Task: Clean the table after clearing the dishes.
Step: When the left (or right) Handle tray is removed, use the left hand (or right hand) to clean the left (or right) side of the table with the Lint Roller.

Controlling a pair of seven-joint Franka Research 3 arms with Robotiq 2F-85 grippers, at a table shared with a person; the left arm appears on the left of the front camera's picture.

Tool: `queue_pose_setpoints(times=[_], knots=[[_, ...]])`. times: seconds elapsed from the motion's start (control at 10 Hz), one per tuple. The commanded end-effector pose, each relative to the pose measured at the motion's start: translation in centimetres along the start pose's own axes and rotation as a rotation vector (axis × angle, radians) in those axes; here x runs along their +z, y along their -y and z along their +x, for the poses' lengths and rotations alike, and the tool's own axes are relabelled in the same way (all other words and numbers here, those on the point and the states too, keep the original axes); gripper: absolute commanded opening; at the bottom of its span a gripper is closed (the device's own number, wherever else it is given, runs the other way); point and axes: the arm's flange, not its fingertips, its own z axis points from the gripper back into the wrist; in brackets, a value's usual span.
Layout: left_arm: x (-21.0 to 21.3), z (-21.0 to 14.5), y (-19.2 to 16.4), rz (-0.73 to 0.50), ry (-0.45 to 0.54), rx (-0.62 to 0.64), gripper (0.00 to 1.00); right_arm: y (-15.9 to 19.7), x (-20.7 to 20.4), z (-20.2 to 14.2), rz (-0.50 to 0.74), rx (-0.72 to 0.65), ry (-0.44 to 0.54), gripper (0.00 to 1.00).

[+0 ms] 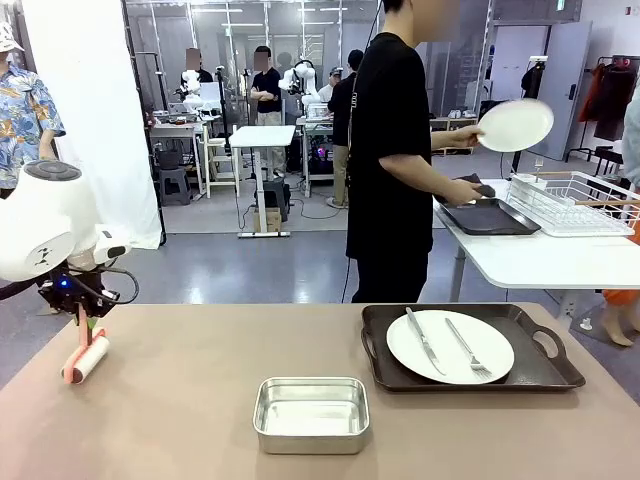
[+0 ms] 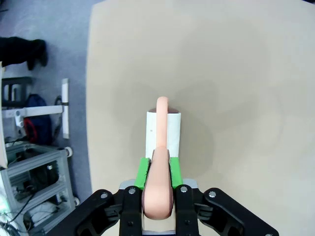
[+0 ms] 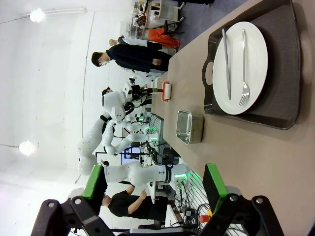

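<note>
Progress looks about half: a person's hand holds one plate over the side table, the other plate sits on its tray on the table. Left gripper pinches the roller, down on the table; right gripper spread, empty.

steel pan: rectangular, shiny, front middle
roller: pink handle, white roll, far left
wire rack: on white side table

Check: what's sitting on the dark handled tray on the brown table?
A round white plate carrying a metal knife and fork. The tray floor under the plate is hidden.
</note>
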Motion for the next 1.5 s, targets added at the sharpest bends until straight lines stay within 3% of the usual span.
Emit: queue_pose_setpoints(times=[0.0,0.4,0.6,1.2,1.4], knots=[[-2.8,-0.5,0.7,0.103,0.048,0.062,0.21,-0.4,0.0,-0.1,0.002,0.006,0.0,1.0],[-4.7,-0.2,0.0,0.228,0.034,0.097,0.21,-0.4,0.0,-0.1,0.002,0.006,0.0,1.0],[-4.7,0.1,-0.6,0.32,0.085,0.112,0.21,-0.4,0.0,-0.1,0.002,0.006,0.0,1.0],[-1.3,1.3,-3.4,0.296,0.152,0.123,0.21,-0.4,0.0,-0.1,0.002,0.006,0.0,1.0],[2.5,2.2,-5.8,0.271,0.164,0.123,0.21,-0.4,0.0,-0.1,0.002,0.006,0.0,1.0]])
